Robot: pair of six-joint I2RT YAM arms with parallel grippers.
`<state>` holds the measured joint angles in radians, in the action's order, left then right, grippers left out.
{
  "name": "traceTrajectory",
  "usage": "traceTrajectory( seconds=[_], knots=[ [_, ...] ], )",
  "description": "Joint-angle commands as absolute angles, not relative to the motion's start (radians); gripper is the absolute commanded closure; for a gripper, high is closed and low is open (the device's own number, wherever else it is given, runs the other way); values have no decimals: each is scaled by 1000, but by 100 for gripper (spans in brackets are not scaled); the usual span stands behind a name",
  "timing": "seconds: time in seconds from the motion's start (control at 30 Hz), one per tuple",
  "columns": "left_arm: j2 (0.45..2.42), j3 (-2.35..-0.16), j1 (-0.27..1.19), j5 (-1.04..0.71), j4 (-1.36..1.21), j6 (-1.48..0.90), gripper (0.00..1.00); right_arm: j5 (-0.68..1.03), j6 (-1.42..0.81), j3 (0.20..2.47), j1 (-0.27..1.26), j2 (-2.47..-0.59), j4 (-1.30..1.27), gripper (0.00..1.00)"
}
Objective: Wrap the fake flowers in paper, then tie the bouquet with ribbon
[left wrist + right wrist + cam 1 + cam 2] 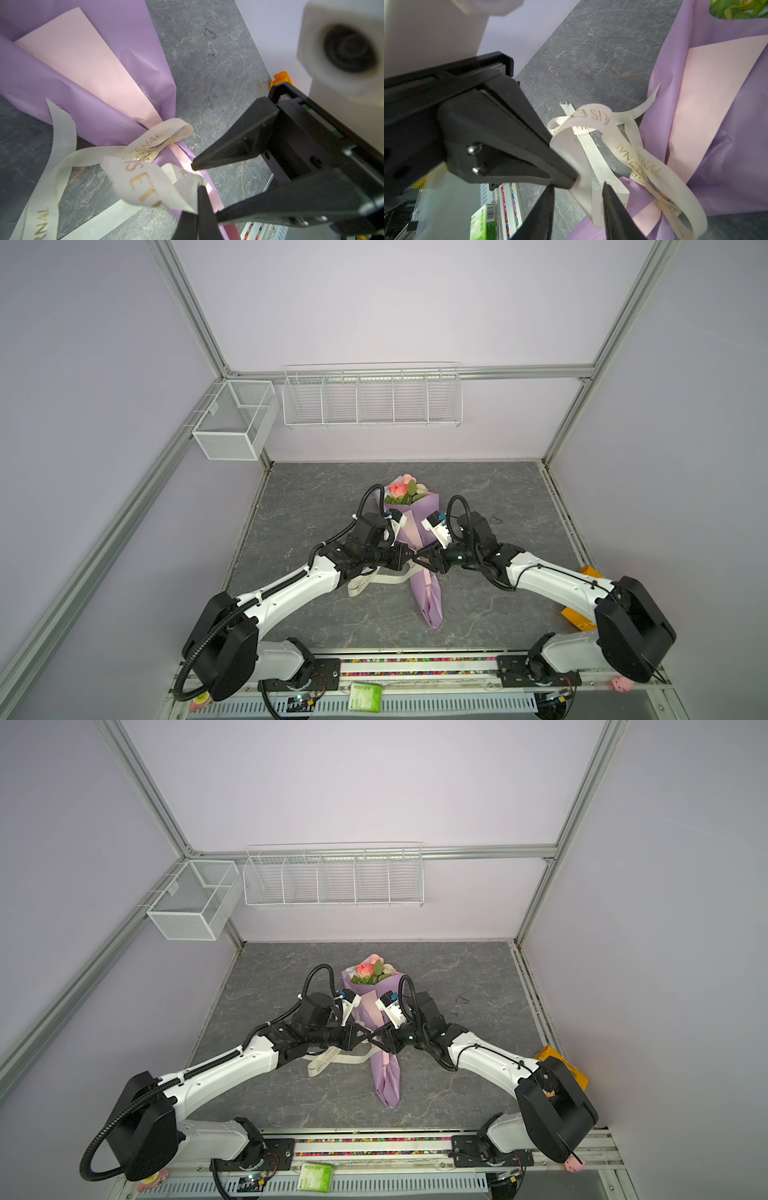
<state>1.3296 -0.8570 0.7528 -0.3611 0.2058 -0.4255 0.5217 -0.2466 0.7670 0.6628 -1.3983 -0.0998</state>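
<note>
Item: bouquet of fake flowers (401, 489), pink and peach roses with green leaves, lying in a lilac-and-pink paper wrapper (424, 593) mid-way on the grey marbled tabletop (316, 497), heads pointing backward. Cream woven ribbon with gold lettering (143, 185) circling the wrapper's neck. Left gripper (199, 195) clenching a ribbon loop. Right gripper (578, 187) straddling ribbon beside that pinch, jaws apart. Handling, judged: right should be seating flat ribbon deep in its jaws before pulling, both then drawing apart evenly.
</note>
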Motion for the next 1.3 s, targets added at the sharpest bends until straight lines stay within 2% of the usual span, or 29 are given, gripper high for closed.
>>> traceTrajectory(
  seconds=[0.0, 0.2, 0.37, 0.5, 0.6, 0.7, 0.8, 0.93, 1.1, 1.27],
  knots=[
    [1310, -901, 756, -368, 198, -432, 100, 530, -195, 726, 667, -1404, -190, 58],
    [1288, -893, 756, -359, 229, -403, 100, 515, -172, 737, 666, -1417, -194, 60],
    [1299, -879, 756, -378, 201, -412, 100, 517, -176, 730, 666, -1401, -208, 73],
    [1305, -875, 756, -395, 190, -417, 100, 512, -190, 729, 665, -1388, -194, 75],
    [1291, -862, 756, -384, 182, -421, 100, 512, -195, 726, 666, -1387, -185, 87],
    [1280, -858, 756, -374, 200, -413, 100, 497, -202, 719, 664, -1383, -175, 93],
    [1262, -853, 756, -359, 222, -396, 85, 464, -207, 747, 661, -1398, -104, 93],
    [1204, -816, 756, -214, 308, -414, 52, 457, -223, 765, 657, -1428, -77, 93],
    [1156, -770, 752, -18, 464, -469, 48, 460, -235, 784, 657, -1453, -73, 93],
    [1152, -747, 705, 159, 647, -637, 43, 447, -249, 792, 657, -1451, -66, 93]
  ],
)
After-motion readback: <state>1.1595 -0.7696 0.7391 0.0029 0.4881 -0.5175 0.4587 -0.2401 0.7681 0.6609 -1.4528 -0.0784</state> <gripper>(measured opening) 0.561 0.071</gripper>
